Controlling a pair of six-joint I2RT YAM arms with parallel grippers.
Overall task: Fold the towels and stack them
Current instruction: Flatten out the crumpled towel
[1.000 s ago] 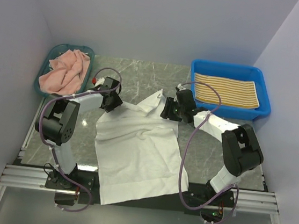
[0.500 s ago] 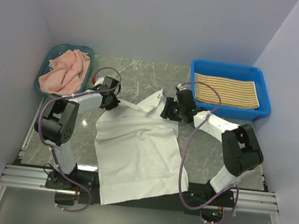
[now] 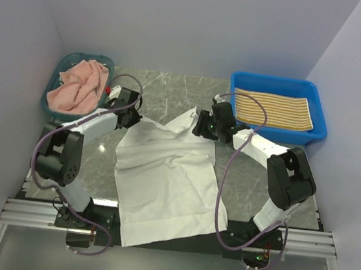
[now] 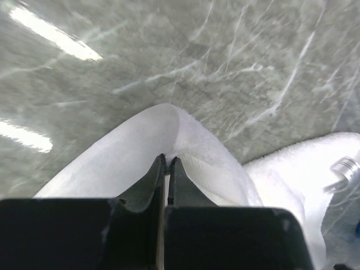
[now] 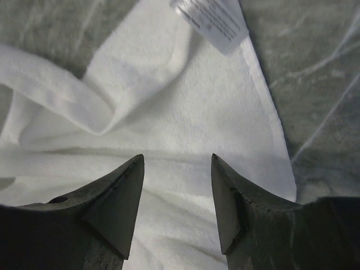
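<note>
A white towel (image 3: 169, 179) lies spread and rumpled on the marble table, its near edge hanging over the front. My left gripper (image 3: 132, 118) is shut on the towel's far left corner; in the left wrist view the pinched fold (image 4: 140, 146) rises between the closed gripper (image 4: 167, 161). My right gripper (image 3: 201, 127) hovers open over the far right corner, with the towel (image 5: 169, 107) and its label (image 5: 212, 21) under the spread gripper (image 5: 177, 163). A salmon pink towel (image 3: 78, 84) lies crumpled at the far left. A folded yellow-and-white striped towel (image 3: 273, 109) lies at the far right.
The pink towel sits in a teal basket (image 3: 53, 83) against the left wall. The striped one sits in a blue bin (image 3: 321, 128) by the right wall. Bare marble (image 3: 166, 88) shows between them. A metal rail (image 3: 170, 228) runs along the table's front.
My left gripper has shut on the white towel's far left corner and drawn back toward the far left. My right gripper has shifted slightly farther away, still open.
</note>
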